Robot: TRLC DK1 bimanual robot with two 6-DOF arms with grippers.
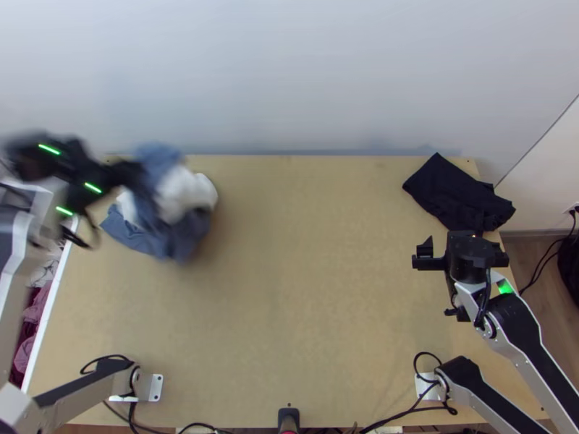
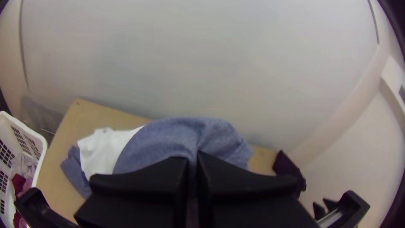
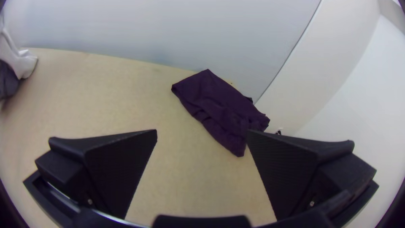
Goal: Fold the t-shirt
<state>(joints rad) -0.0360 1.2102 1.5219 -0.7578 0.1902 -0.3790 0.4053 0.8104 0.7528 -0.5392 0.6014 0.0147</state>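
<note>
- Clock off table centre, 12 = far edge. At 9 we have the white laundry basket [image 1: 53, 296], just off the table's side, with pink and dark red clothes [image 1: 36, 309] in it.
- At 10, far-left part of the table: left gripper [image 1: 135, 173]. Our left wrist view has its claw clamped on blue-grey fabric, the two black fingers pressed close together. We can't tell which part of the garment is pinched.
- Also at 10: the t-shirt [image 1: 177, 242], blue-grey with a white portion [image 1: 187, 192]. It's bunched, not flat. One fold arches up over the left gripper's [image 2: 193, 158] tips; lower blue-grey fabric spreads out toward the table's left side. We see the white bulging out on its 12 and 3 o'clock sides in the top view.
- Middle: bare wood on the table [image 1: 304, 267].
- At 2, by the far-right corner: dark cloth [image 1: 452, 189], folded into a rough compact shape, rumpled at its right end. Nothing gripping it.
- Between 2 and 3: right gripper [image 1: 463, 249], on the near side of the dark cloth. Claw is wide apart, nothing between the fingers; we see that in its wrist view.
</note>
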